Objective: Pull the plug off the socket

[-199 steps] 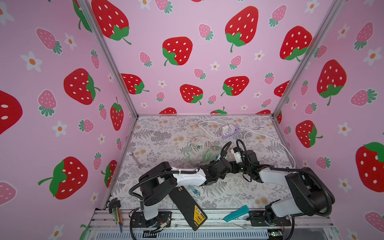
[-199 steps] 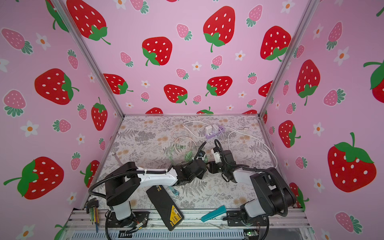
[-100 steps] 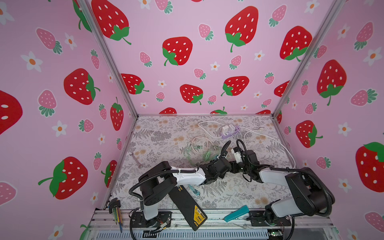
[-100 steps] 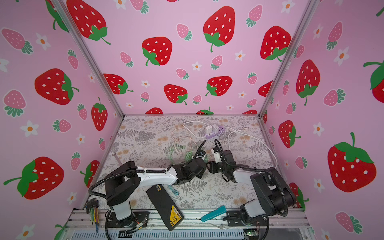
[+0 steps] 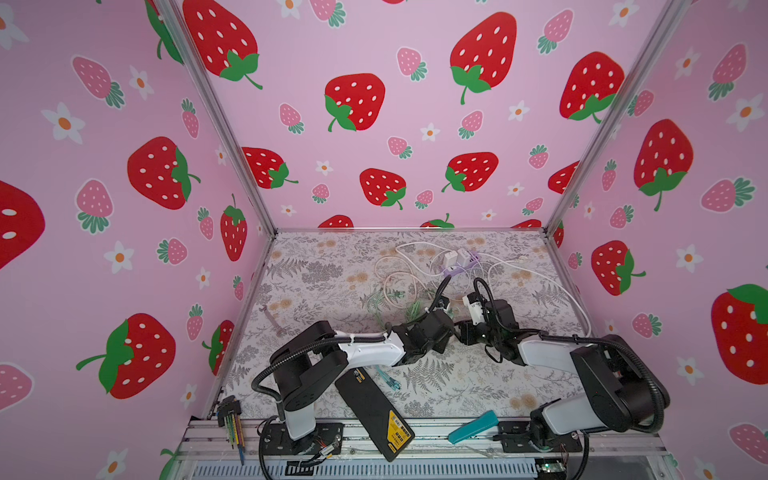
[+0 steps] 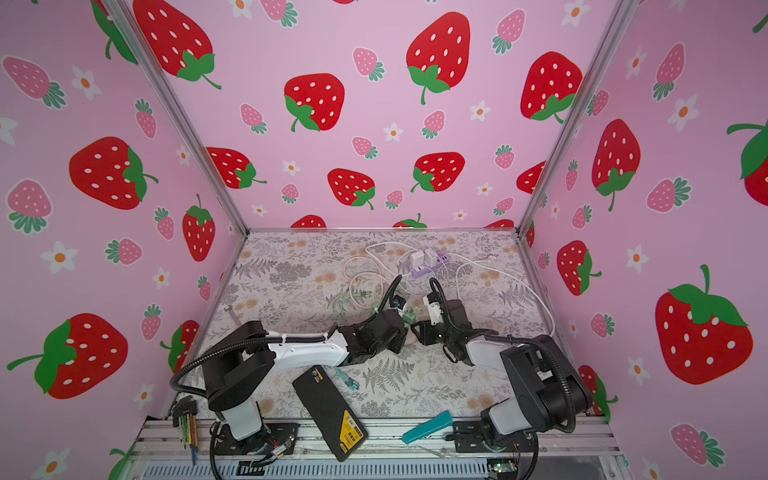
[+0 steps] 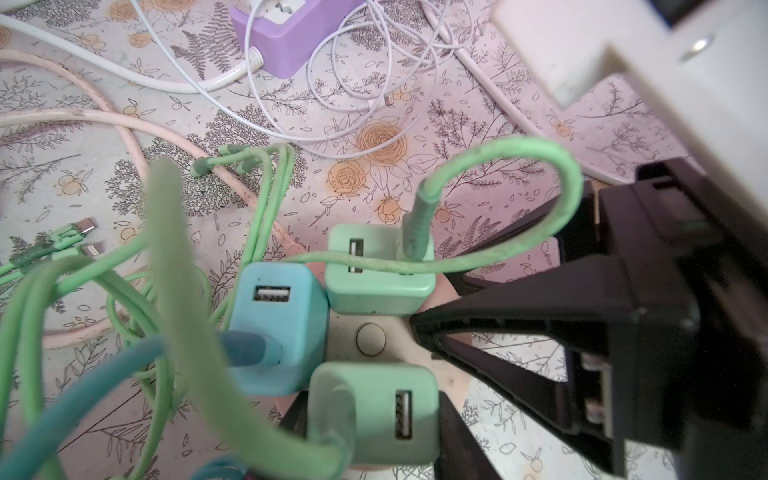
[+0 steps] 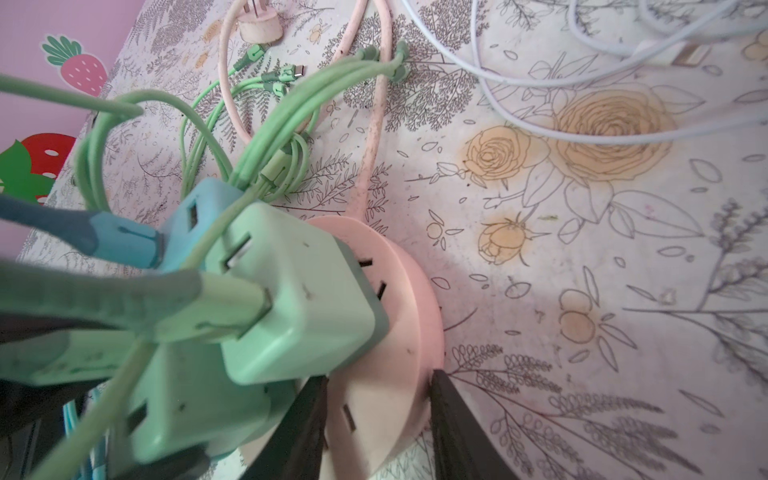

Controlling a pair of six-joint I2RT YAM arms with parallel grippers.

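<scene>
In both top views: tip to tip mid-table, left gripper (image 5: 446, 332) and right gripper (image 5: 463, 332). Left wrist: clamped around green plug (image 7: 374, 411), upright off pink socket (image 7: 370, 338). Right wrist: pinching socket rim; likely pull straight along plug's axis.

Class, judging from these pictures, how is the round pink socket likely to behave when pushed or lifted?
The pink socket looks like hard plastic, so probably stiff. Loaded with three chargers, it seems top-heavy and apt to tip. Its pink cord looks floppy and would likely trail and drag.
</scene>
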